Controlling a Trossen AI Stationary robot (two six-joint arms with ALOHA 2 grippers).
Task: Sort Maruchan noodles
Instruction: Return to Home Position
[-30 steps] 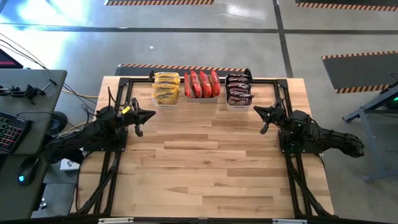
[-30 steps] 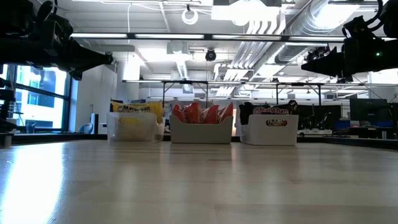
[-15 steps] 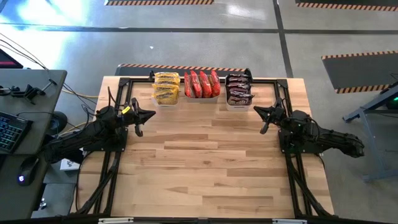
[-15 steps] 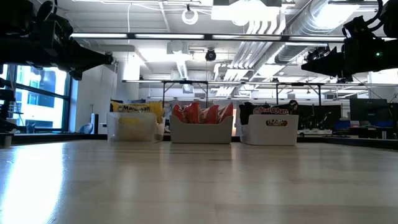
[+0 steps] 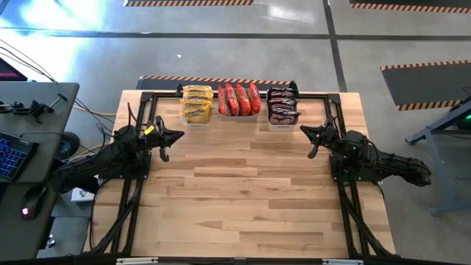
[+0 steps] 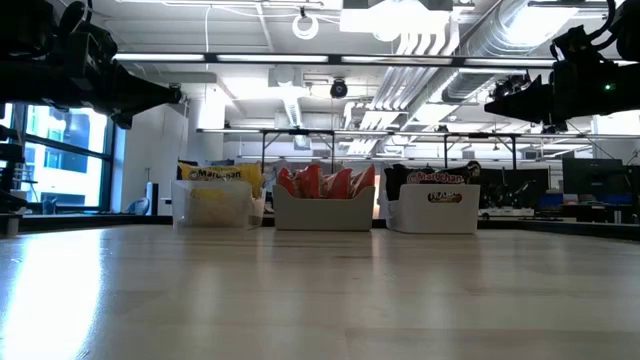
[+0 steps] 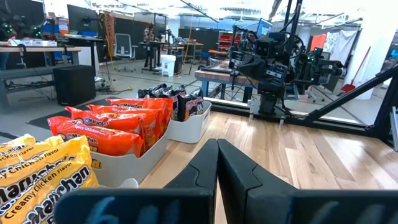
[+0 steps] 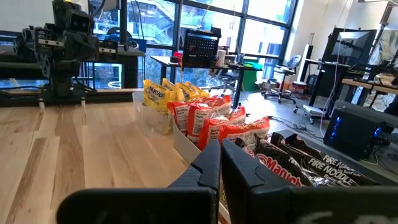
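Maruchan noodle packets stand on edge in three tubs along the table's far edge: yellow packets [image 5: 197,103] in the left tub, red-orange packets [image 5: 239,99] in the middle tub, dark packets [image 5: 282,105] in the right tub. My left gripper [image 5: 179,135] hovers shut at the table's left side, level, holding nothing; its fingers [image 7: 217,163] meet in the left wrist view. My right gripper [image 5: 304,130] hovers shut at the right side, also holding nothing, its fingers [image 8: 220,163] together in the right wrist view.
The three tubs [image 6: 323,213] sit side by side at the far edge. The bare wooden tabletop [image 5: 243,199] stretches between the arms and toward the near edge. A black frame [image 5: 144,99] runs along the table's sides. A desk with a keyboard [image 5: 15,154] stands left of the table.
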